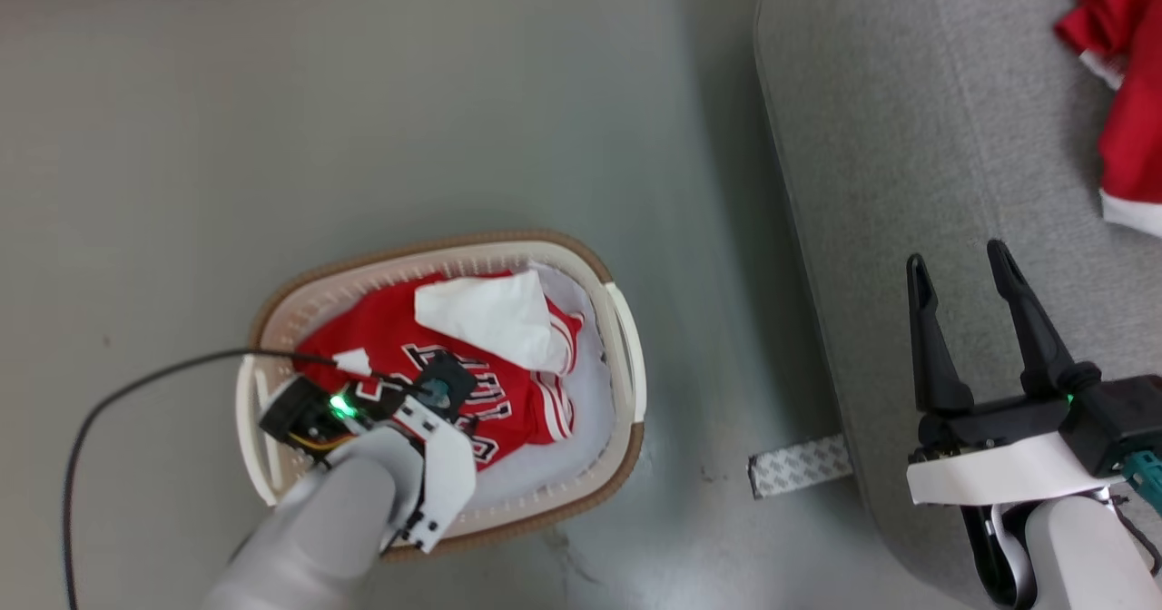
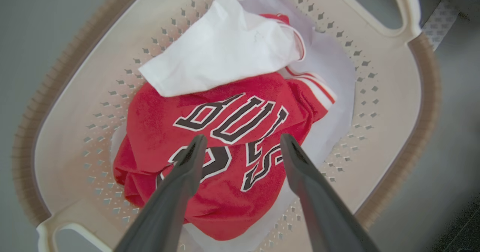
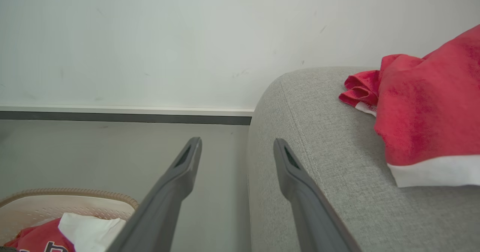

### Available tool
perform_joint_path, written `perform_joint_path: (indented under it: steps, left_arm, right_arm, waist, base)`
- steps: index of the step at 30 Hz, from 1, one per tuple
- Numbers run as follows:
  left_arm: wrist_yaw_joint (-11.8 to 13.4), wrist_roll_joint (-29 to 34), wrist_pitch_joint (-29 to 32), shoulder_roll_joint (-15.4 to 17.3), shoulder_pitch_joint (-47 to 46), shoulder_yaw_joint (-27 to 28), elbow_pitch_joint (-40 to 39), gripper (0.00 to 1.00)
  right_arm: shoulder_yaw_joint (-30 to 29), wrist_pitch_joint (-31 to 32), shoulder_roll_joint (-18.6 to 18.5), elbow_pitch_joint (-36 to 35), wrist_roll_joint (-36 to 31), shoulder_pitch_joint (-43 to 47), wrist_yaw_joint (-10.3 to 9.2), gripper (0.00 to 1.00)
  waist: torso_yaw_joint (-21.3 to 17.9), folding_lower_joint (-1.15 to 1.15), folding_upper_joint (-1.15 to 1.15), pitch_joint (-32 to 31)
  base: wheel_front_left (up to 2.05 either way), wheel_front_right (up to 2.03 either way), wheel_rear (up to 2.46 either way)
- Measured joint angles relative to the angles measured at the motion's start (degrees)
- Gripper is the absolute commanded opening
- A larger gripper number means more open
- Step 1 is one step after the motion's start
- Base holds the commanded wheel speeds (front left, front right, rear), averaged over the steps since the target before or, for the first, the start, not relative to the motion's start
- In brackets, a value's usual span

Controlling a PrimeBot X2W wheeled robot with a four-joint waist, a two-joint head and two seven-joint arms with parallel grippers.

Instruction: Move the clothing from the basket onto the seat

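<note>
The cream basket (image 1: pixel 630 356) stands on the floor, left of the grey seat (image 1: pixel 908 138). In it lies a red jersey (image 1: pixel 522 406) with black-and-white lettering, and a white piece (image 1: pixel 495 315) rests on its far side. My left gripper (image 2: pixel 240 143) hangs open just above the jersey (image 2: pixel 157 117), fingers pointing down at the lettering, nothing between them; the white piece (image 2: pixel 221 53) lies beyond. My right gripper (image 1: pixel 956 256) stands open and empty over the seat's left edge (image 3: pixel 318 113). A red garment with white trim (image 1: pixel 1130 138) (image 3: pixel 423 113) lies on the seat at the right.
A pale liner sheet (image 2: pixel 333 68) lines the basket's (image 2: pixel 93 94) bottom. A patterned strip (image 1: pixel 799 465) lies on the floor by the seat's base. A black cable (image 1: pixel 118 392) loops from my left wrist. Grey floor surrounds the basket; a wall with a dark skirting (image 3: pixel 123 117) stands behind.
</note>
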Motion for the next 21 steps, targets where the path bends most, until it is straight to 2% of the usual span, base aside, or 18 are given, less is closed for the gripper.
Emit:
perform_joint_path:
  steps: [11,21]
  left_arm:
    - [0.24,3.58,0.59,2.53,-9.2,-4.49,4.56,1.0]
    - [0.83,4.82,-0.66,3.05,-14.93,-7.17,6.03,1.0]
  right_arm:
    - [1.01,0.0,0.0,-2.61,2.49,-4.3,0.0,1.0]
    - [1.1,-0.04,-0.03,-4.69,3.04,-6.8,-0.03,1.0]
  waist:
    - [-1.15,0.0,0.0,10.79]
    - [-1.27,-0.01,-0.01,18.8]
  base:
    - [0.0,0.0,0.0]
    - [0.0,0.0,0.0]
